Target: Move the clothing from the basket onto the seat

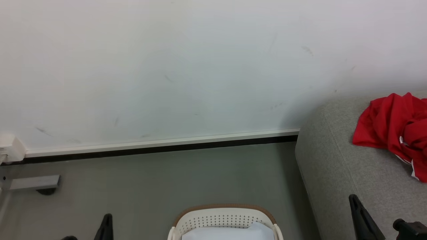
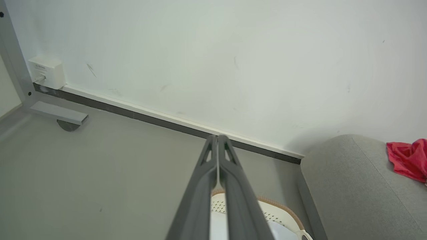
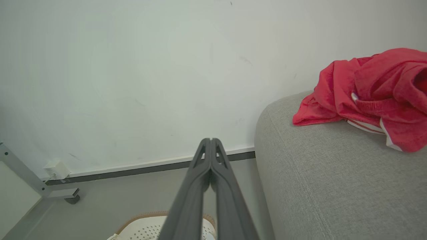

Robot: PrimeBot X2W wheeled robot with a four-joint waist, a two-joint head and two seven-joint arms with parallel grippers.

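The red clothing (image 1: 397, 126) lies crumpled on the grey seat (image 1: 337, 166) at the right; it also shows as clothing (image 3: 370, 96) on the seat (image 3: 327, 173) and clothing (image 2: 408, 159) on the seat (image 2: 350, 190). The white basket (image 1: 223, 220) with a brown rim stands on the floor at bottom centre, a pale sheet inside it; I see no red fabric in the part that shows. My left gripper (image 2: 217, 137) is shut and holds nothing, left of the basket (image 2: 267, 210). My right gripper (image 3: 210, 140) is shut and holds nothing, over the seat, right of the basket (image 3: 146, 226).
A white wall with a dark skirting strip (image 1: 160, 148) runs behind the grey floor. A grey metal frame foot (image 1: 33, 182) and a white wall socket box (image 1: 10, 146) sit at the far left. Open floor lies between the basket and the wall.
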